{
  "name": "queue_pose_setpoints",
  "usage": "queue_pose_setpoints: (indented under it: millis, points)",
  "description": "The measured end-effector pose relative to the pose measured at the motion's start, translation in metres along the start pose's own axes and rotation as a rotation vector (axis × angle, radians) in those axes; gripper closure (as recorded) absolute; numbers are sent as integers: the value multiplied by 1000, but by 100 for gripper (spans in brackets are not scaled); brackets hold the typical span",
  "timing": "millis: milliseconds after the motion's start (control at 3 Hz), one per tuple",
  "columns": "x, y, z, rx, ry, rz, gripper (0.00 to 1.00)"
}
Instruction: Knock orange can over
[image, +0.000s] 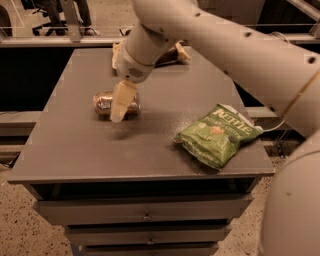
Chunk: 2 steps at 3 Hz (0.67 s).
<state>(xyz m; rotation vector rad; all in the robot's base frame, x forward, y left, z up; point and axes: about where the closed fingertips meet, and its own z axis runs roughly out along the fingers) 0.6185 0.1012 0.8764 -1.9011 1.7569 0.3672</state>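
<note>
1. The orange can (102, 103) is lying on its side on the grey surface (75, 145), left of the middle, with its long axis running left to right.
2. The gripper (117, 112) is hanging from the arm directly in front of the can, its pale tip pointing down and covering the can's middle. It is sitting at or very near the can, though whether it is touching it is not clear.
3. Whether the gripper is open or closed cannot be told from this angle, and it is not visibly carrying anything.
4. A green chip bag (217, 134) is resting well apart to the right, near the front right corner. Another bag (176, 53) is sitting at the far edge, partly hidden behind the arm.
5. Judging by the can no longer standing upright, the knocking step is looking finished, and the task is appearing essentially done.
6. What is remaining is probably a retreat. That is calling for lifting straight up and away so the round can is not being nudged into rolling.
</note>
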Motion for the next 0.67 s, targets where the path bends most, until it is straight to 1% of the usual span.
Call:
queue_pose_setpoints:
  millis: [333,667]
  points:
    - [25,-4,-44,57,-279,18,0]
    - [66,-2,-86,112,-438,99,0]
